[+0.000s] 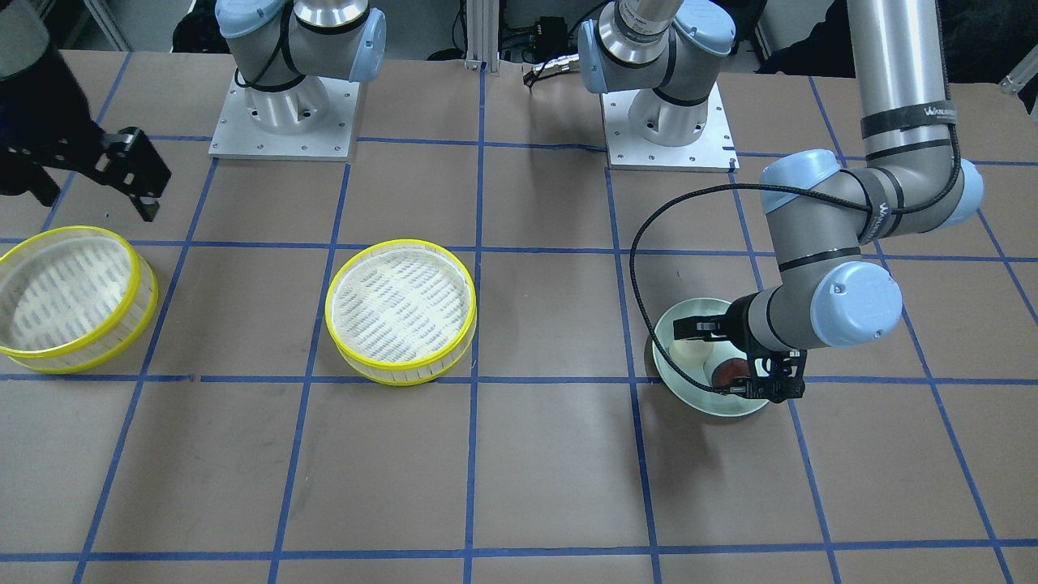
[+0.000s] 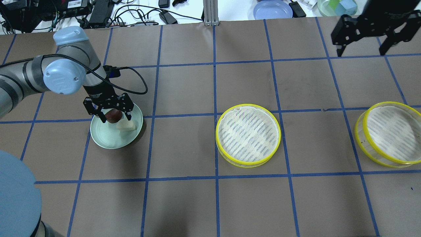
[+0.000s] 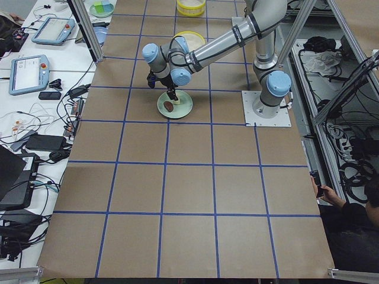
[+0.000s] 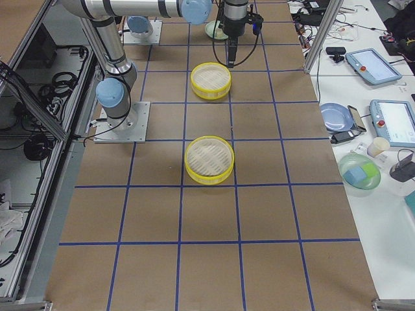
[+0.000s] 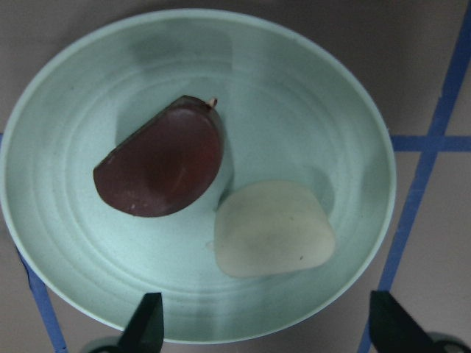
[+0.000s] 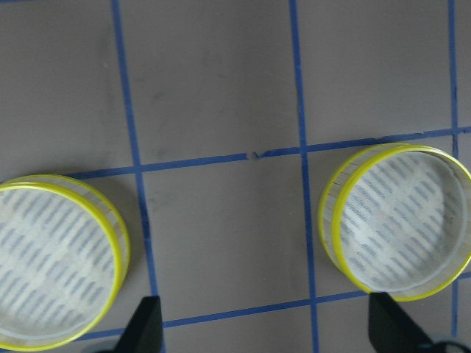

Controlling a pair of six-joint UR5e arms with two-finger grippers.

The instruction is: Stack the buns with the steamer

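A pale green plate [image 2: 104, 142] holds a dark reddish-brown bun [image 2: 112, 116] and a cream-white bun [image 2: 127, 125] side by side. My left gripper [image 2: 112, 115] is open, hovers just over the plate, and its fingers straddle the dark bun. The left wrist view shows the dark bun [image 5: 162, 170] and the cream bun [image 5: 272, 229] slightly apart on the plate [image 5: 294, 95], past the open fingertips [image 5: 146, 323]. Two yellow-rimmed steamer trays stand empty, one mid-table [image 2: 248, 134] and one far right [image 2: 391, 131]. My right gripper [image 2: 371, 31] is open and empty, high above the far right of the table.
Blue tape lines grid the brown table. Beyond its far edge lie a blue plate [image 2: 272, 9], cables and a bowl of blocks [image 2: 338, 6]. The right wrist view shows both steamer trays [image 6: 55, 261] [image 6: 397, 220] below.
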